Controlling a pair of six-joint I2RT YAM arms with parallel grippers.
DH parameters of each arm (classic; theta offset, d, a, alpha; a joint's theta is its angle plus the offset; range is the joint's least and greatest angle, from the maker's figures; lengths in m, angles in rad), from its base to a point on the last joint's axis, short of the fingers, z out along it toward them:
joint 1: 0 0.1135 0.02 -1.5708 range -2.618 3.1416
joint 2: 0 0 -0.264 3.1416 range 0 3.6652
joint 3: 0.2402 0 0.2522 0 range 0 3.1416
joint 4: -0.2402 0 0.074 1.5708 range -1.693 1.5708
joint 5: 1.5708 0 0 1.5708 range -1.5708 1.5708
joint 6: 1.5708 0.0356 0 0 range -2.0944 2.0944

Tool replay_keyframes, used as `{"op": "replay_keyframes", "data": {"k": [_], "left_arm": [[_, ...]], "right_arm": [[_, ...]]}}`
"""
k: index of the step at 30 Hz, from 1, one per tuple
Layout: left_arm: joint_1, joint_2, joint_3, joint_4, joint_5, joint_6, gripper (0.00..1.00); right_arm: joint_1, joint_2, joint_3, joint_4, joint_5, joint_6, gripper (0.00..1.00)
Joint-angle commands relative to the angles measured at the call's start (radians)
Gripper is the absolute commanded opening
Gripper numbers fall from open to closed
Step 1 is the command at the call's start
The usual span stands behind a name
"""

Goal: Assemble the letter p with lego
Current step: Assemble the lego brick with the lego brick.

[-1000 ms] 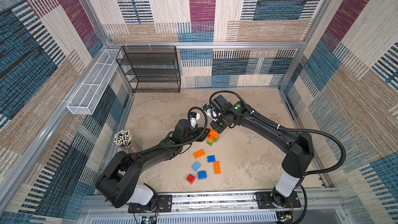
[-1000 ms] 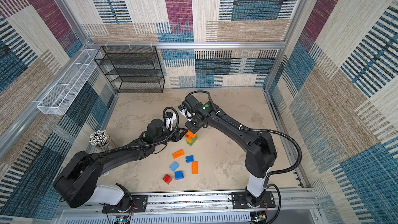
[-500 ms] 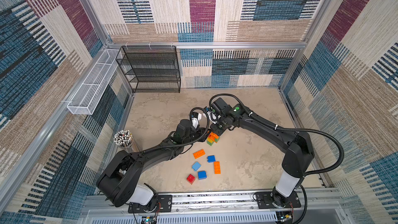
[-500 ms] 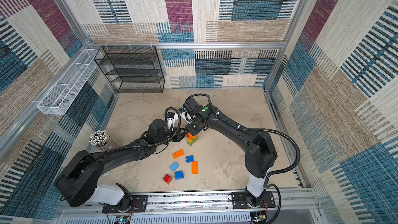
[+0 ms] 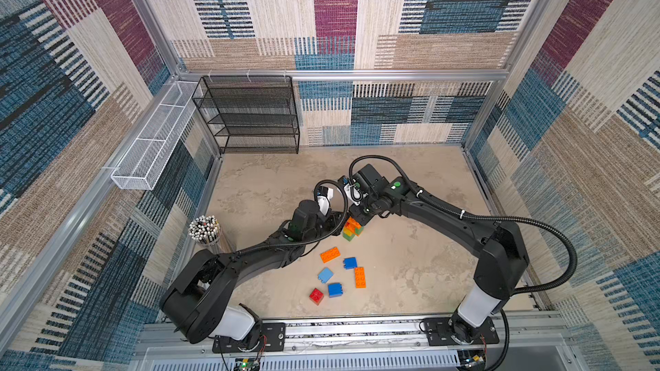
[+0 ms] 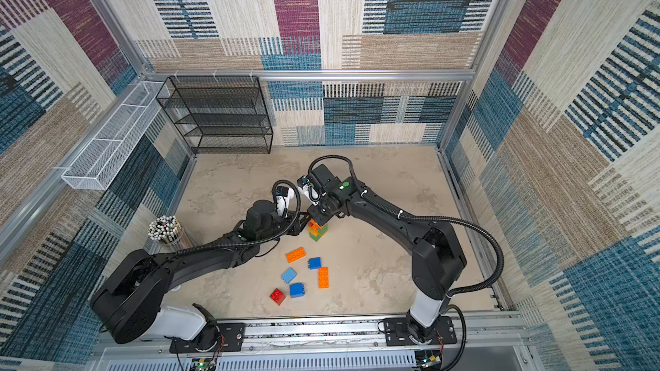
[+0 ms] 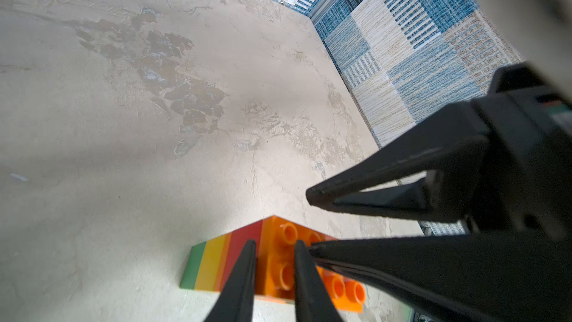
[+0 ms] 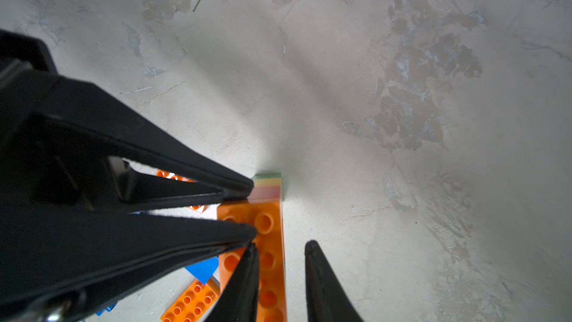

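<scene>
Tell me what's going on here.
Both grippers are at a small lego stack, green at the bottom, with an orange brick on top. The left gripper reaches over that brick; whether it grips is unclear. The right gripper, jaws slightly apart, sits over the brick's edge. Six loose bricks lie nearby.

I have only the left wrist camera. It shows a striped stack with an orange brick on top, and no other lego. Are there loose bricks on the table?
Observer: Yes, six, in both top views, all between the stack and the base rail.
Operator: Which colours?
Observer: A long orange brick, a second orange brick, a blue brick, a second blue brick, a light blue brick, a red brick.
Operator: Which is nearest the stack?
Observer: The long orange brick, lying slanted and apart from it.
</scene>
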Motion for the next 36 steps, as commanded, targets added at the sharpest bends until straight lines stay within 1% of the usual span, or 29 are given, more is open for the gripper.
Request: {"op": "replay_keyframes", "data": {"k": [1, 5, 9, 13, 22, 28, 33, 36], "left_arm": [[-0.011, 0.014, -0.015, -0.156, 0.016, 0.013, 0.23], [-0.012, 0.013, -0.011, -0.162, 0.013, 0.016, 0.23], [-0.014, 0.012, -0.008, -0.167, 0.006, 0.019, 0.23], [-0.014, 0.009, -0.011, -0.167, -0.002, 0.017, 0.23], [-0.014, 0.003, -0.011, -0.173, -0.007, 0.02, 0.25], [-0.014, 0.003, -0.009, -0.175, -0.004, 0.019, 0.26], [-0.013, 0.002, -0.009, -0.173, -0.004, 0.016, 0.27], [-0.013, 0.001, -0.009, -0.172, -0.003, 0.017, 0.27]], "right_arm": [[0.005, 0.021, -0.016, -0.089, -0.009, 0.003, 0.31], [0.004, -0.004, 0.007, -0.091, -0.007, 0.005, 0.35], [0.005, -0.045, 0.045, -0.088, -0.006, 0.017, 0.44], [0.004, -0.097, 0.035, -0.066, -0.023, 0.028, 0.49], [0.005, -0.195, -0.165, 0.022, -0.079, 0.031, 0.53], [0.004, -0.207, -0.201, 0.066, -0.076, 0.018, 0.57], [0.004, -0.192, -0.215, 0.092, -0.056, 0.003, 0.57], [0.004, -0.185, -0.215, 0.105, -0.063, -0.006, 0.56]]}}
